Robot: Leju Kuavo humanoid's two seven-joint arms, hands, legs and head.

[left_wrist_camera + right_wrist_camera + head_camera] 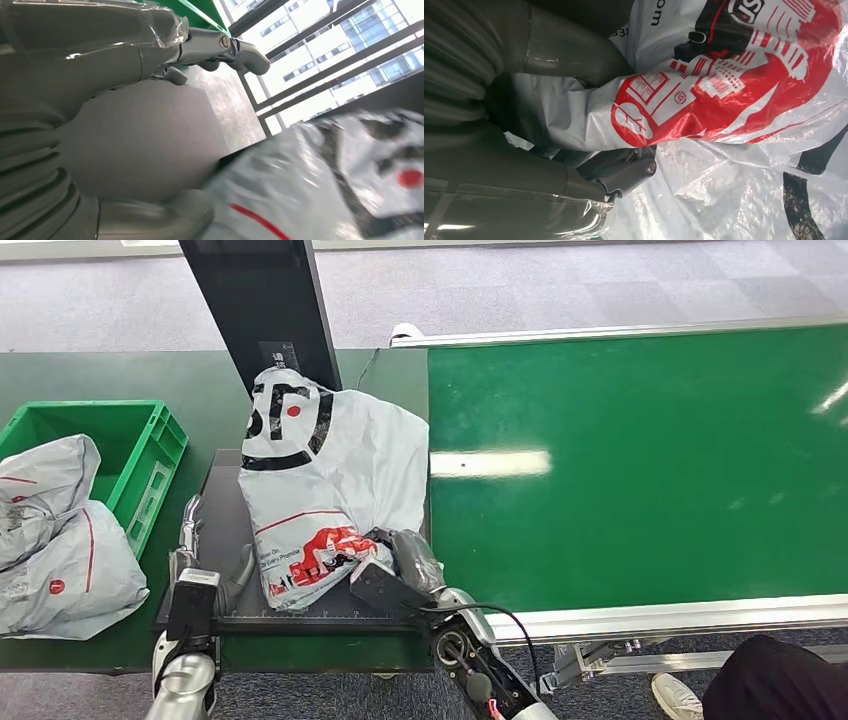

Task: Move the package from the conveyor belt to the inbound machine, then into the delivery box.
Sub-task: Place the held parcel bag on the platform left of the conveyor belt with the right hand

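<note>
The package (325, 490), a soft grey plastic mailer bag, lies on the inbound machine's dark platform (222, 530), leaning against its upright post. The right hand (400, 565) grips its printed lower corner, film bunched between the fingers (624, 172). The left hand (195, 560) rests open beside it. The bag looks light, limp and slippery; a gathered fold likely holds best.

Bright overhead light; glare streak on conveyor belt (490, 462); left wrist view blurred.

Overhead head view; close wrist views
</note>
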